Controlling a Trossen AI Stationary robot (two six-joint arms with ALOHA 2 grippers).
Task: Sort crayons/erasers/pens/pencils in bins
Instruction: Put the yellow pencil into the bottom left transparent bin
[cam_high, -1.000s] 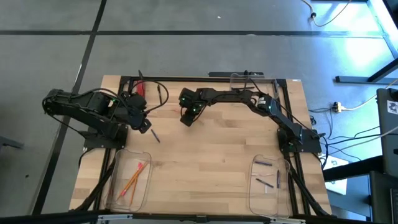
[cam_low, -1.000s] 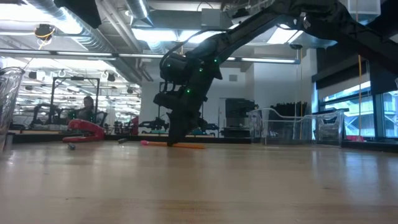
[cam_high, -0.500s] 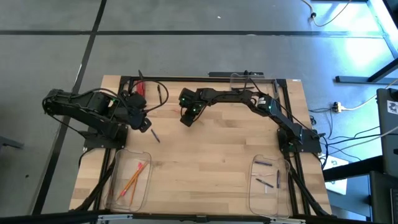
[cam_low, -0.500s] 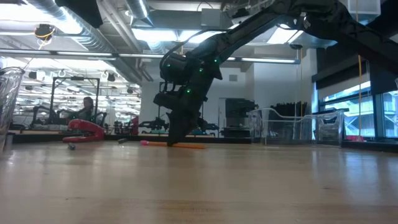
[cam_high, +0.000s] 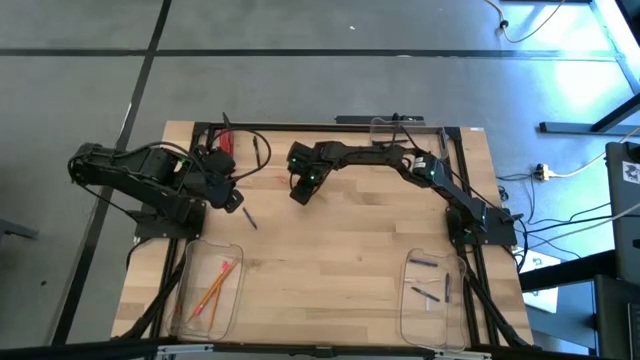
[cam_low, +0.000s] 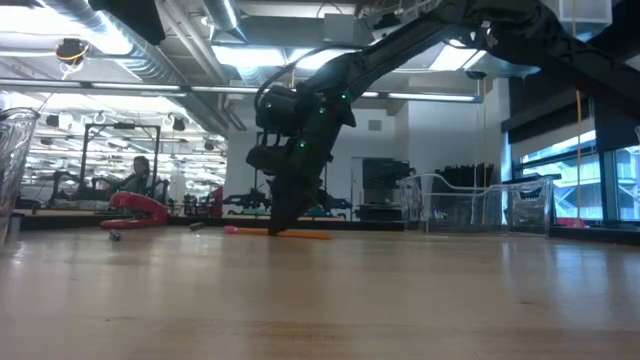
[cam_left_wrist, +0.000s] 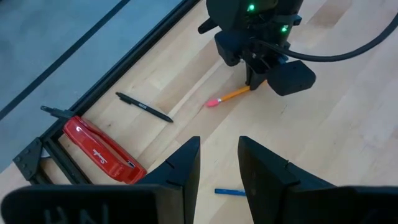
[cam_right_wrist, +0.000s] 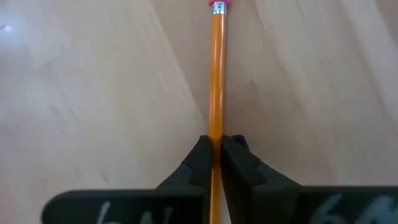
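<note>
- My right gripper (cam_right_wrist: 214, 163) is down at the far middle of the light wooden table (cam_high: 340, 250), its two dark fingers (cam_right_wrist: 196, 165) pressed together on the shaft of a long orange-yellow pencil with a pink eraser end (cam_right_wrist: 216, 74).
- From the right wrist camera I see that pencil running straight out between the fingertips, the metal band and pink tip at its far end.
- From table height the pencil lies flat or nearly flat on the wood, pink end pointing away from the right gripper (cam_low: 285, 215); I can't tell whether it is lifted clear.
- My left gripper (cam_left_wrist: 217, 163) hangs above the table's far left part, fingers (cam_left_wrist: 186, 162) standing apart with nothing between them.
- Past those open fingers I see a thin black pen (cam_left_wrist: 144, 107) lying on the wood near the table's frame, a flat red rectangular object (cam_left_wrist: 99, 150) beside it, and a short blue stick (cam_left_wrist: 230, 192) just below the fingertips.
- From above, a clear plastic rectangular bin (cam_high: 188, 300) at the near left holds several orange-yellow pencils (cam_high: 212, 290).
- A second clear bin (cam_high: 408, 310) at the near right holds short dark purple crayons (cam_high: 425, 292).
- A third clear bin (cam_high: 385, 126) sits at the far edge, behind the right arm.
</note>
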